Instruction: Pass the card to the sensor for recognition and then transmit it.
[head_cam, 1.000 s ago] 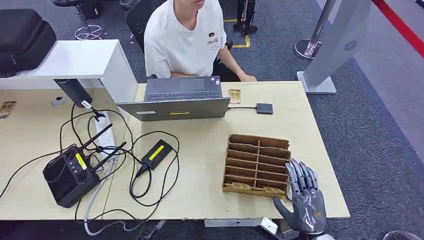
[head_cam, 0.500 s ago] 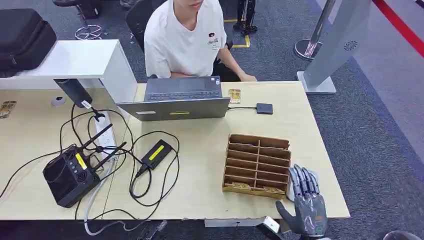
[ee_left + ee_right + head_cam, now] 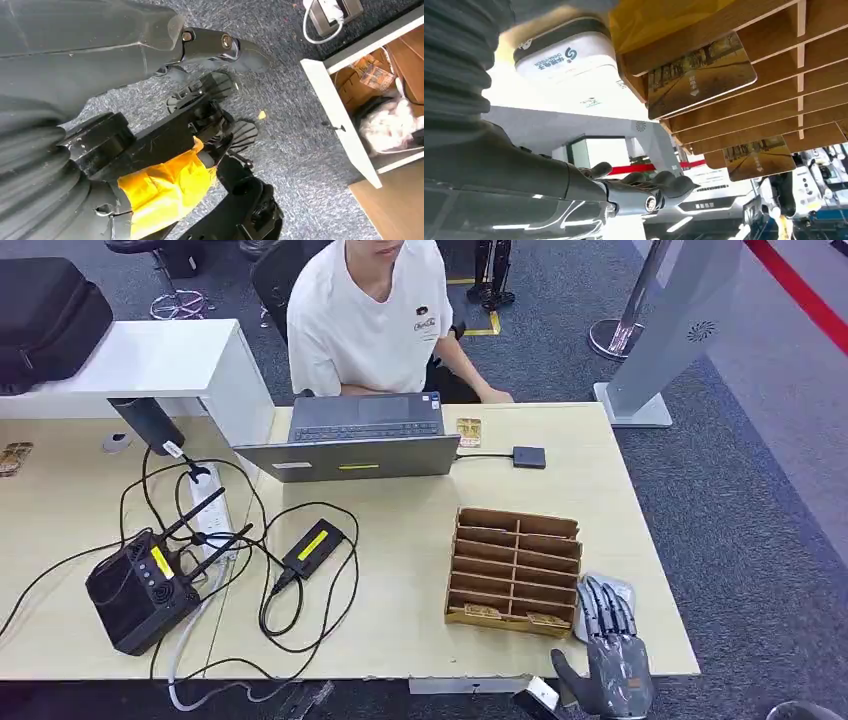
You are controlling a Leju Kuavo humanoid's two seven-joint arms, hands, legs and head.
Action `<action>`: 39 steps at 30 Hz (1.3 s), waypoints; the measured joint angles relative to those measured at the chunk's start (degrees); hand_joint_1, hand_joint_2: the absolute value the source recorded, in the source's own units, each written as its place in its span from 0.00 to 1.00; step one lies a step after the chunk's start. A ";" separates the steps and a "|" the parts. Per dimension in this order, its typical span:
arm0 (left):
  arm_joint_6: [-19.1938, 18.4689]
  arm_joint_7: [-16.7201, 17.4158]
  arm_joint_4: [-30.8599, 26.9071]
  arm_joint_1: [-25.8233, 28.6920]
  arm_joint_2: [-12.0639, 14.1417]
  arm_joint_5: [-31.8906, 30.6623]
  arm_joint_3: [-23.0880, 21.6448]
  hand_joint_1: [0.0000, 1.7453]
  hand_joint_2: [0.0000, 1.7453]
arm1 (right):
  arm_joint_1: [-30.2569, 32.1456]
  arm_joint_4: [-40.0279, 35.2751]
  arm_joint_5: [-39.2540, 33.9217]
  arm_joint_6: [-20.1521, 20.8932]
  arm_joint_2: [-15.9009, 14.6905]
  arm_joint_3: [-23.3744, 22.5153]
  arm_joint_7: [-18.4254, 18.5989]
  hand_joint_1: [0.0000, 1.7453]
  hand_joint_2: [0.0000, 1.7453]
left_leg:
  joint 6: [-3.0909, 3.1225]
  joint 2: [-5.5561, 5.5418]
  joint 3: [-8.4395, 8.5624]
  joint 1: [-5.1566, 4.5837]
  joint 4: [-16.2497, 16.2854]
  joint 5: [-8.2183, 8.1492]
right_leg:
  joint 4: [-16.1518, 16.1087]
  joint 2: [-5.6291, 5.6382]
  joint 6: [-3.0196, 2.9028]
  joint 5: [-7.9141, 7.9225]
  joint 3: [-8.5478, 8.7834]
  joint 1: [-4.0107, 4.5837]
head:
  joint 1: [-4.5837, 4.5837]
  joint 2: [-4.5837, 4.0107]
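Card (image 3: 702, 75) juts from rack, apart from fingers (image 3: 664, 181).

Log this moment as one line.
right hand: open, empty, beside rack | cards: in rack's near row | sensor: untouched

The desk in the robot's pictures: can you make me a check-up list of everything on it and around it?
Surface: light wooden desk, a white shelf unit at its back left.
Job's things: wooden card rack with two cards in its front row; white sensor beside the rack; another card by the laptop.
Clutter: black box with antennas, black adapter, small black hub.
Hands: right hand at the desk edge by the sensor, fingers apart, holding nothing; left hand hangs over carpet.
Cables: black loops across the desk.
Surroundings: a seated person, grey carpet, grey stand.
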 joint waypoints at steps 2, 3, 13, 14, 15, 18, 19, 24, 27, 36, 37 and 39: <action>0.07 -0.09 -0.15 0.10 0.07 0.09 -0.35 0.00 1.00 | 0.08 0.46 -0.77 0.00 0.02 0.00 -0.24 1.00 1.00 | 0.00 0.00 0.00 0.00 0.00 0.00 | 0.00 0.00 0.00 0.00 0.00 0.00 | 0.00 0.00; 0.04 -0.09 -0.17 0.09 0.07 0.11 -0.37 0.00 1.00 | -0.15 0.79 -1.24 0.00 0.02 0.00 -0.22 1.00 1.00 | 0.00 0.00 0.00 0.00 0.00 0.00 | 0.00 0.00 0.00 0.00 0.00 0.00 | 0.00 0.00; 0.07 0.04 -0.44 0.13 0.05 0.11 -0.44 0.00 1.00 | -1.32 1.79 -1.73 -0.37 0.02 0.00 -0.15 1.00 1.00 | 0.00 -0.01 0.00 0.00 0.00 0.01 | 0.00 -0.01 0.00 0.00 0.01 0.00 | 0.02 0.00; 0.07 0.04 -0.46 0.15 0.05 0.11 -0.46 0.00 1.00 | -1.33 1.84 -1.73 -0.37 0.02 0.00 -0.15 1.00 1.00 | 0.00 -0.01 0.00 0.00 0.00 0.01 | 0.00 -0.01 0.00 0.00 0.01 0.00 | 0.00 0.00; 0.09 0.04 -0.46 0.18 0.07 0.11 -0.48 0.00 1.00 | -1.31 1.84 -1.71 -0.37 0.02 0.00 0.05 1.00 1.00 | 0.00 -0.01 0.00 0.00 0.00 0.01 | 0.00 -0.01 0.00 0.00 0.01 0.00 | 0.00 0.00; 0.17 0.02 -0.48 0.32 0.09 0.11 -0.55 0.00 1.00 | -1.04 1.84 -1.62 -0.37 0.00 0.00 0.42 1.00 1.00 | 0.00 -0.01 0.00 0.00 0.00 0.00 | 0.00 -0.01 0.00 0.00 0.01 0.00 | 0.00 0.00; 0.17 0.00 -0.50 0.38 0.11 0.11 -0.61 0.00 1.00 | -0.98 1.84 -1.64 -0.37 0.00 0.00 0.44 1.00 1.00 | 0.00 -0.01 0.00 0.00 0.00 0.00 | 0.00 -0.01 0.00 0.00 0.01 0.00 | 0.00 0.00; 0.46 0.00 -0.66 0.46 0.11 0.09 -0.90 0.00 1.00 | -0.89 1.86 -1.82 -0.37 0.00 0.02 0.77 1.00 1.00 | 0.00 -0.01 0.00 0.00 0.00 0.00 | 0.00 -0.01 0.00 0.00 0.01 0.00 | 0.00 0.00; 0.52 0.00 -0.76 0.50 0.13 0.09 -1.27 0.00 1.00 | -0.87 1.99 -1.90 -0.37 0.00 0.22 1.09 1.00 1.00 | 0.00 0.00 0.01 0.00 0.00 0.00 | 0.00 0.00 0.00 0.00 0.00 0.00 | 0.00 0.00; 0.70 0.00 -1.01 0.58 0.18 0.07 -1.73 0.00 1.00 | -0.88 2.10 -2.32 -0.37 0.00 0.81 1.51 1.00 1.00 | 0.00 0.00 0.00 0.00 0.00 0.01 | 0.00 0.00 0.00 0.00 0.01 0.00 | 0.00 0.00; 0.70 -0.02 -1.01 0.59 0.20 0.07 -1.75 0.00 1.00 | -0.88 2.10 -2.32 -0.37 0.00 0.81 1.47 1.00 1.00 | 0.00 0.00 0.01 0.00 0.00 0.01 | 0.00 0.00 0.00 0.00 0.01 0.00 | 0.00 0.00; 0.70 -0.04 -1.01 0.59 0.20 0.07 -1.79 0.00 1.00 | -0.87 2.08 -2.45 -0.37 0.00 0.81 1.00 1.00 1.00 | 0.00 0.00 0.00 0.00 0.00 0.00 | 0.00 0.00 0.00 0.00 0.01 0.00 | 0.00 0.00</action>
